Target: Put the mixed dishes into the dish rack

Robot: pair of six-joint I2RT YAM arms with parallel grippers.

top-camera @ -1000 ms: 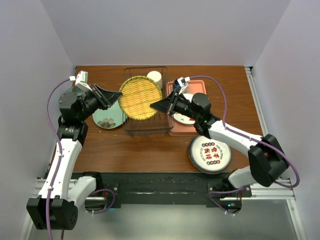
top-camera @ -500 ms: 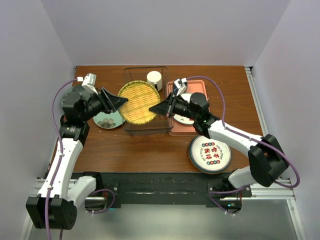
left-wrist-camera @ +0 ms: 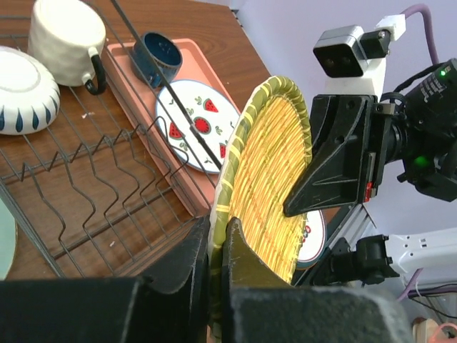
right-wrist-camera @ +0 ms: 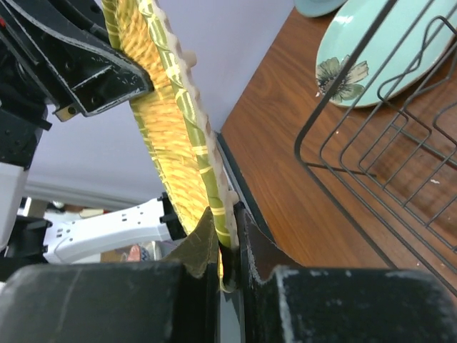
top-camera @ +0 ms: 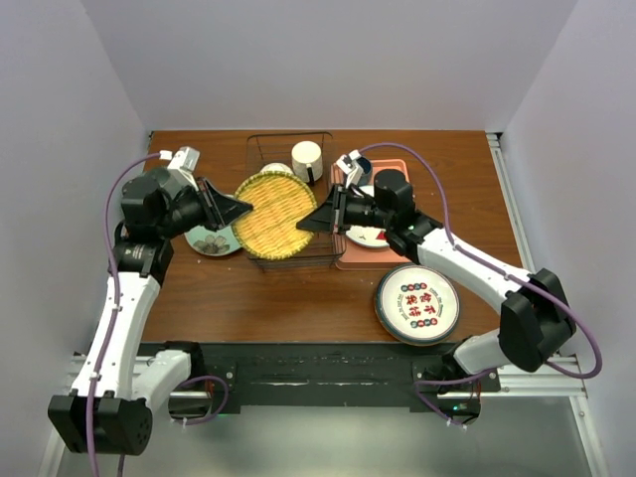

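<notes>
The yellow textured plate point(top-camera: 275, 212) hangs nearly flat over the dish rack point(top-camera: 260, 263), a dark wire basket. My left gripper point(top-camera: 241, 206) is shut on the plate's left rim, and my right gripper point(top-camera: 306, 221) is shut on its right rim. The left wrist view shows the plate point(left-wrist-camera: 268, 186) pinched in my left gripper point(left-wrist-camera: 218, 236). The right wrist view shows the plate point(right-wrist-camera: 178, 107) pinched in my right gripper point(right-wrist-camera: 228, 221). A cream mug point(top-camera: 306, 159) and a cream bowl point(left-wrist-camera: 21, 89) sit at the rack's far end. The mint-green plate point(top-camera: 211, 239) lies left of the rack. A teal-rimmed plate point(top-camera: 416, 304) lies at the front right.
A pink tray point(top-camera: 388, 171) stands right of the rack. It holds the watermelon plate point(left-wrist-camera: 196, 121) and a dark blue cup point(left-wrist-camera: 158, 56). The rack's wire dividers point(left-wrist-camera: 107, 186) run below the plate.
Both grippers have tilted the yellow plate only slightly and brought it a little nearer and lower over the rack. The mug now shows fully.
</notes>
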